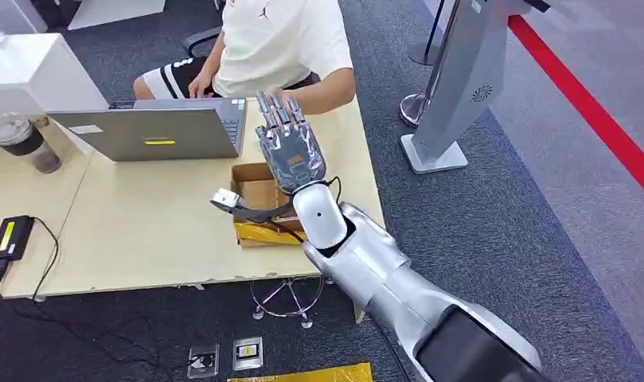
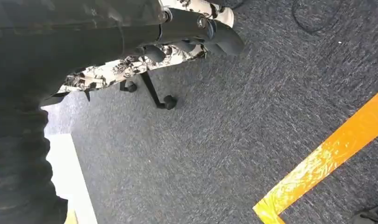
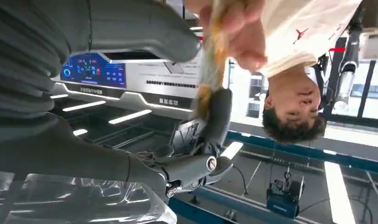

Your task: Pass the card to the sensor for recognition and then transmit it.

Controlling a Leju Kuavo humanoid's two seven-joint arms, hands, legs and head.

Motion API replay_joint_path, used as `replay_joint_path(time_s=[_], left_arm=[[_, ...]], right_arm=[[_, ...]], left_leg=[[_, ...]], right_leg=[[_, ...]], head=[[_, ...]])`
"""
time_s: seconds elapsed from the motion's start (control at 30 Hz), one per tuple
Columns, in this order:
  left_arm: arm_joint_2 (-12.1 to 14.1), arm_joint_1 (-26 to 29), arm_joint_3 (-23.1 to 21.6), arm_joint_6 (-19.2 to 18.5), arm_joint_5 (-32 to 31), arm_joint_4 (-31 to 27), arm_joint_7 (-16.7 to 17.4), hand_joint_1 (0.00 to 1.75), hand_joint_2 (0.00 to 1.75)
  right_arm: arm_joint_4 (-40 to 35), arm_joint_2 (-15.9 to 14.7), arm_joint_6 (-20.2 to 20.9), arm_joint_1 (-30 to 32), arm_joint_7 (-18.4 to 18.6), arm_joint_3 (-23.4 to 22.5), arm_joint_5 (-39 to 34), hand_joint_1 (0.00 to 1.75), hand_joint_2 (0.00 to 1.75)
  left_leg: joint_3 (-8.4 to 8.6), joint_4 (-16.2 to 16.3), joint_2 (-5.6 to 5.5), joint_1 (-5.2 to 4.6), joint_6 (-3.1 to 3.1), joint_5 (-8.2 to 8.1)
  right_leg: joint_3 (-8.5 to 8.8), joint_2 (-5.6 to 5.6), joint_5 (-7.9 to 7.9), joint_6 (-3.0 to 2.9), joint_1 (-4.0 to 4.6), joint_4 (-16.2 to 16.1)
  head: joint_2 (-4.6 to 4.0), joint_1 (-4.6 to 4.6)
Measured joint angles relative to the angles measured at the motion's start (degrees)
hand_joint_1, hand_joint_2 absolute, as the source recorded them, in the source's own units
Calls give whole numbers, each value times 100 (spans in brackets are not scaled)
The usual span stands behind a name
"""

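My right hand (image 1: 290,143) is raised over the far table edge, fingers pointing up toward a seated person (image 1: 279,40) in a white shirt. In the right wrist view the tan card (image 3: 209,60) stands edge-on between my thick grey thumb (image 3: 145,32) and a dark finger (image 3: 219,116). The person's hand (image 3: 233,23) pinches the card's other end. A small silver and black sensor (image 1: 225,199) is attached to my right wrist, above the table. My left hand (image 2: 196,28) hangs over the carpet, holding nothing.
An open grey laptop (image 1: 159,127) stands before the person. A lidded cup (image 1: 24,143) and a black power adapter (image 1: 10,237) lie at the table's left. A grey kiosk stand (image 1: 454,87) rises right of the table. A floral chair (image 2: 131,70) and orange floor tape (image 2: 327,158) are near my left side.
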Motion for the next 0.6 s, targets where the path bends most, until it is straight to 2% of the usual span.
replay_joint_path(time_s=[0.1, 0.2, 0.27, 0.33, 0.4, 0.5, 0.6], left_arm=[[-13, 6, 7, -2, 30, 0, 9, 0, 175], [-30, 16, 48, -9, 59, 0, 33, 0, 175], [-33, 20, 65, -13, 74, 0, 52, 0, 175], [-35, 24, 90, -33, 72, 0, 63, 0, 175], [-35, 25, 101, -50, 74, 0, 68, 0, 175], [-31, 47, 170, -89, 94, 0, 109, 0, 175], [-22, 51, 210, -116, 101, 0, 168, 0, 175]], right_arm=[[13, 0, -313, 3, -129, -59, -13, 0, 175], [0, 4, -735, 38, -392, -125, -193, 0, 175], [-90, 4, -830, 98, -613, -210, -369, 0, 175], [-373, -2, -623, 228, -1035, -256, -645, 0, 175], [-674, -20, -314, 359, -1279, -260, -750, 0, 175], [-1239, -79, 317, 583, -1621, -256, -1003, 0, 175], [-1807, -135, 797, 823, -1805, -208, -1053, 0, 175]], left_leg=[[1, 0, 1, 0, 0, 0], [1, 0, 1, 1, 0, 0], [1, 0, 1, 1, 0, 0], [1, 0, 3, 1, 0, 0], [1, 0, 5, 1, 0, 0], [1, 0, 5, 1, 0, 0], [1, 0, 11, 0, -1, -1]], right_leg=[[0, 0, 0, 0, 0, 0], [0, 0, 0, 0, 0, 1], [1, 0, 0, 0, 0, 1], [-1, 2, 0, 0, 0, 1], [-1, 2, 0, 0, 0, 1], [-1, 2, 0, 0, 0, 0], [-3, 3, 0, 0, 0, 0]], head=[[0, 2], [0, 0], [0, 2], [0, 2], [0, 0], [0, 2], [0, 0]])
